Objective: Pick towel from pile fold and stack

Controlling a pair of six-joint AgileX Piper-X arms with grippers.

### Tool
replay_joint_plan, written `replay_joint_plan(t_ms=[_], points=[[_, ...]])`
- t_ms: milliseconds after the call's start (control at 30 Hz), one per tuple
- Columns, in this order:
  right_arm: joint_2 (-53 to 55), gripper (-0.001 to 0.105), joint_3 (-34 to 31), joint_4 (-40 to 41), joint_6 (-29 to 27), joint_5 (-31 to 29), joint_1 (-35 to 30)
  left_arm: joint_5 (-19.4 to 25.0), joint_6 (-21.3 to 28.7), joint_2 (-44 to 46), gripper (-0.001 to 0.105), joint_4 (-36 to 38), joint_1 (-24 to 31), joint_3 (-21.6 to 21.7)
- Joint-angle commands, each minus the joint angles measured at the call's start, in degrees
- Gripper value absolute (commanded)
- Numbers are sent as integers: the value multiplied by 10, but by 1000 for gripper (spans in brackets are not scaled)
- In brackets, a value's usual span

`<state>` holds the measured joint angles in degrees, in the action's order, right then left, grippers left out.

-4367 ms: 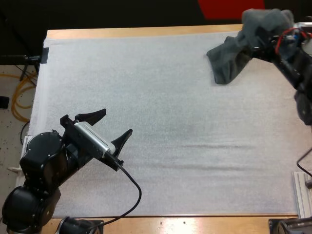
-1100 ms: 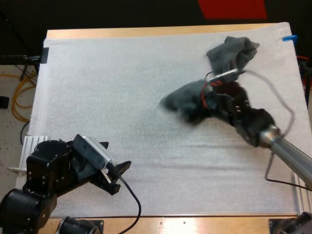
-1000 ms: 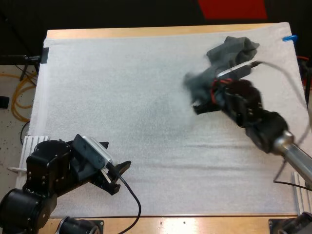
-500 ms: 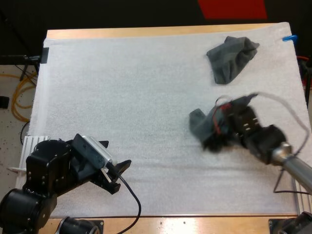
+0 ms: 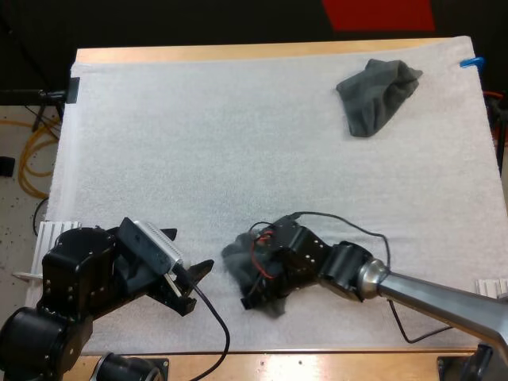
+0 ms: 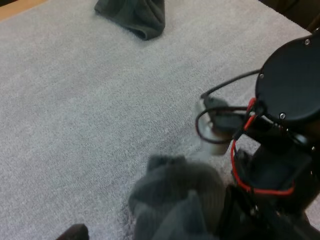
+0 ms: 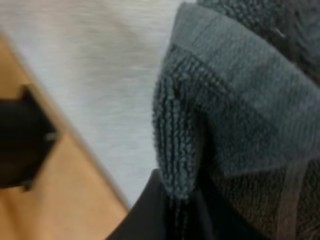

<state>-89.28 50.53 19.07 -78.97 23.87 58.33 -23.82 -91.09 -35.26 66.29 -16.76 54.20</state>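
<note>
Our right gripper gripped a crumpled dark grey-green cloth towel at its fingertips, picked but not yet folded or stacked, while a second crumpled towel lay far beyond it.

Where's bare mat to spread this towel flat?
The mat is bare across the centre and far left, between the crumpled towel and the left end effector. Crowded at the near edge, where the right end effector grips the held towel.

a robot lab bench; wooden table with white mat; loose floor cables.
</note>
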Motion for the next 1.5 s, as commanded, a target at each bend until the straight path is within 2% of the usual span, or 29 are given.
replay_joint_plan(t_ms=[0, 133, 233, 300, 367, 400, 467, 600, 700, 867, 1033, 1267, 1333, 1467], points=[[-1, 0, 11, -5, 3, 24, 0, -4, -4, 1, 71, -6, -2, -1], [2, 5, 15, -4, 3, 49, -2, -4, -4, 1, 71, -6, -2, -1], [3, 28, 15, -4, 3, 70, -2, -4, -4, 1, 71, -6, -2, -1], [3, 56, 15, -4, 3, 105, -2, -4, -4, 1, 71, -6, -2, -1], [7, 75, 15, -4, 3, 122, -2, -4, -4, 1, 71, -6, -2, -1], [10, 78, 15, -2, 2, 120, -2, -4, -4, 1, 71, -6, -2, -1], [17, 75, 15, 7, 2, 85, -2, -4, -4, 1, 71, -6, -2, -1], [35, 64, 15, 57, -52, -51, -4, -4, -4, 1, 71, -6, -2, -1], [35, 60, 15, 93, -74, -104, -20, -4, -4, 1, 71, -6, -2, -1], [11, 60, 9, 121, -74, -104, -69, -4, -4, 1, 71, -3, -2, -1], [-26, 60, 10, 99, -98, -94, -106, -4, -4, 1, 71, 7, -2, -1], [-71, 58, 10, 104, -98, -17, -111, -4, -4, 1, 71, 11, -2, -1], [-73, 52, 10, 106, -98, -19, -111, -4, -4, 1, 71, 11, -2, -1], [-70, 20, 12, 114, -99, -29, -111, -4, -4, 1, 71, 11, -2, -1]])
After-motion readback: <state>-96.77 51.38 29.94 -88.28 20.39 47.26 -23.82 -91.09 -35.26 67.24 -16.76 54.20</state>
